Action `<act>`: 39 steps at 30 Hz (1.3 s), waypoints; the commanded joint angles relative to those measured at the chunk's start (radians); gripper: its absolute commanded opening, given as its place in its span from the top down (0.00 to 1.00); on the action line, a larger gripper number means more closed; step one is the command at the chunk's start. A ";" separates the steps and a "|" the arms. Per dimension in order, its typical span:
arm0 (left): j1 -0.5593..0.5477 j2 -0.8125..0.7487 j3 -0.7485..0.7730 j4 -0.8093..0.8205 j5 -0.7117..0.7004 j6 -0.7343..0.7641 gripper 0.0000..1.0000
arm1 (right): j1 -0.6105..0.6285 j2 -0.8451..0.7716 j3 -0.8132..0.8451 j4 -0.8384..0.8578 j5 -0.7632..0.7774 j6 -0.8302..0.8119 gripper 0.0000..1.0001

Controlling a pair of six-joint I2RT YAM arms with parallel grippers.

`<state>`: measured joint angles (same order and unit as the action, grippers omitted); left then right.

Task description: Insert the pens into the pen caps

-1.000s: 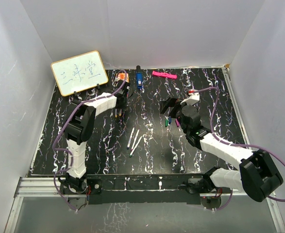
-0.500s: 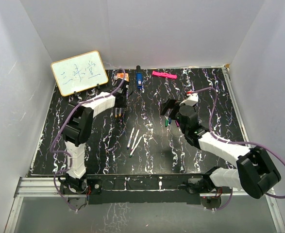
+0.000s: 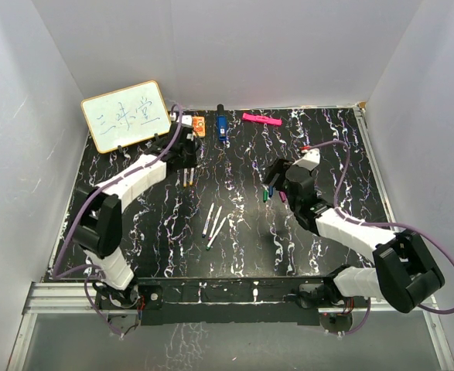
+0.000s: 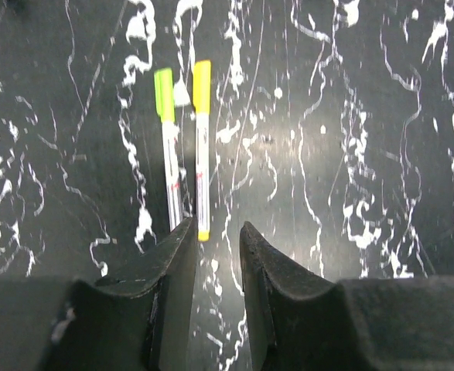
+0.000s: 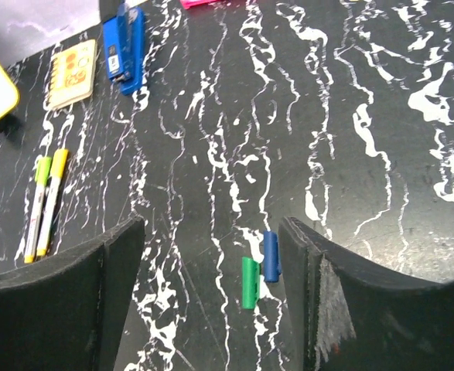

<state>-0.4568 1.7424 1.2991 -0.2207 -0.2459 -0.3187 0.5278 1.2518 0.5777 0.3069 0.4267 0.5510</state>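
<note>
Overhead: two capped pens (image 3: pixel 189 176) lie by left gripper (image 3: pixel 186 158), three bare pens (image 3: pixel 215 222) mid-table, loose caps (image 3: pixel 267 196) at right gripper (image 3: pixel 277 184). Two done, three left, I'd judge.
Left wrist: jaws slightly apart, empty; capped pens just beyond tips.
Right wrist: jaws spread wide around green cap (image 5: pixel 248 282) and blue cap (image 5: pixel 270 256), touching neither. Bare pens show only overhead.

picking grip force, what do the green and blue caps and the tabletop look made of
The green cap and blue cap: likely moulded plastic, smooth and evenly coloured. The tabletop: black with white veining, probably marble-print laminate; real stone not excluded.
</note>
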 commanded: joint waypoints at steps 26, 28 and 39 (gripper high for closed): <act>-0.197 -0.131 -0.177 -0.325 0.222 0.029 0.60 | -0.158 0.155 0.096 0.002 -0.192 0.024 0.62; -0.203 -0.097 -0.163 -0.340 0.218 0.029 0.60 | -0.159 0.150 0.092 0.002 -0.190 0.024 0.61; -0.249 0.006 -0.091 -0.426 0.207 0.012 0.61 | -0.158 0.127 0.078 0.007 -0.193 0.033 0.59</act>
<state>-0.6926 1.7481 1.1656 -0.5838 -0.0517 -0.2985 0.3710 1.4143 0.6338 0.2844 0.2356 0.5812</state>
